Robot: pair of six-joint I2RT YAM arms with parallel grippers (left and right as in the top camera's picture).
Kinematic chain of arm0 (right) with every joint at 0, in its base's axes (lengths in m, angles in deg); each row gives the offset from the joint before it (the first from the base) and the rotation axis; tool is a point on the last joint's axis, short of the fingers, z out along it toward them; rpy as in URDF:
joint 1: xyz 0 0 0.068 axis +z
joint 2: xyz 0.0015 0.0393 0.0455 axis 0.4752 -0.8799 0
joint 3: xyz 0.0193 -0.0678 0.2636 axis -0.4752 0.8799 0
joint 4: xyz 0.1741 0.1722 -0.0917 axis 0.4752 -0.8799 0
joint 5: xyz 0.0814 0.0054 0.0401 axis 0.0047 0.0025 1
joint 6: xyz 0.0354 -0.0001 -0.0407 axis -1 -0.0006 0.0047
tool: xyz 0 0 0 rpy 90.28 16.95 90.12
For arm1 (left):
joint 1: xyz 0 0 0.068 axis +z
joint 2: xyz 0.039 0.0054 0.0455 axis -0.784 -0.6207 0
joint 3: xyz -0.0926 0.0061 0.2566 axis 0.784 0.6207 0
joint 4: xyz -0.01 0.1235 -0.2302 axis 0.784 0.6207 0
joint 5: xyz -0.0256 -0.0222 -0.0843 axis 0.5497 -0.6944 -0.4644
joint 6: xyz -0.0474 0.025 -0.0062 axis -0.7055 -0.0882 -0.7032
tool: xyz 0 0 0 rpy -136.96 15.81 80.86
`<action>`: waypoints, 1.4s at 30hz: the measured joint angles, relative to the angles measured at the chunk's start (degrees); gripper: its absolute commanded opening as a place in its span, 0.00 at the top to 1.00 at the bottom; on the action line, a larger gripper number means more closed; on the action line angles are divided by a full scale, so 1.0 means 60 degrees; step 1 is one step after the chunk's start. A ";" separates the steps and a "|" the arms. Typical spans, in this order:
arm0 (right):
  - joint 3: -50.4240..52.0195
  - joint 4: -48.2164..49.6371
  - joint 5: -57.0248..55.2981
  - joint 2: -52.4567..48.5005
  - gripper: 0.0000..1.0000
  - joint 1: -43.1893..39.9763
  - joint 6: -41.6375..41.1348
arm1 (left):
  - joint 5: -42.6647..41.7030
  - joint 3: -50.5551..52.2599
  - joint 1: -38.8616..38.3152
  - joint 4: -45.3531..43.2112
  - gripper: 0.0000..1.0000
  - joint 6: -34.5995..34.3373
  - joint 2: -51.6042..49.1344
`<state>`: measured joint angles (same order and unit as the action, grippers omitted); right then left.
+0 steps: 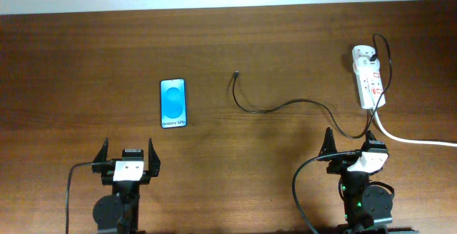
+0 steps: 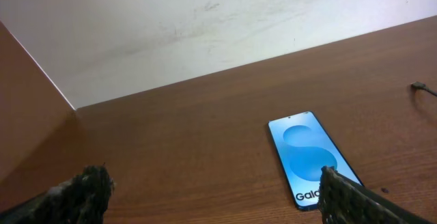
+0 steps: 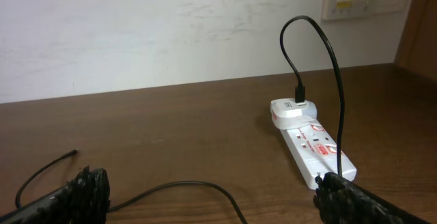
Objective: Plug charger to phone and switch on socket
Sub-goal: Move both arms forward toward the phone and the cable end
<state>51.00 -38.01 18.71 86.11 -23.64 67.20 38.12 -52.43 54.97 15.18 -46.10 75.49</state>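
The phone (image 1: 173,103) lies flat left of centre, blue screen up; it also shows in the left wrist view (image 2: 311,158). The charger cable (image 1: 285,106) curves from its plug tip (image 1: 236,75) near the middle to an adapter on the socket (image 1: 368,77) at the far right. The right wrist view shows the socket (image 3: 317,152) and the cable (image 3: 191,186). My left gripper (image 1: 129,154) is open and empty, in front of the phone. My right gripper (image 1: 350,145) is open and empty, in front of the socket.
The socket's thick white cord (image 1: 410,140) runs off the right edge. A white wall (image 3: 171,26) stands behind the table's far edge. Each arm's black cable (image 1: 71,187) loops near its base.
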 measured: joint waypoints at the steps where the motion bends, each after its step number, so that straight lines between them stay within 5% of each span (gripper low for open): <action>1: 0.0000 0.0000 0.0000 0.0000 0.01 0.0000 -0.0007 | 0.0000 0.0000 0.0000 0.0000 0.01 0.0000 -0.0004; 36: 0.0004 0.0171 -0.0933 0.0000 0.02 0.0000 0.0335 | -0.0368 0.0000 0.0000 -0.0025 0.01 -0.0007 -0.0004; 42: -0.0004 0.0401 -0.0925 0.0015 0.02 0.0000 0.0361 | -0.1195 -0.0965 0.0000 -0.0084 0.01 -0.1067 -0.1228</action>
<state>50.98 -35.61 13.16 86.20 -23.64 69.36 30.95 -58.23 54.97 14.68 -52.51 68.12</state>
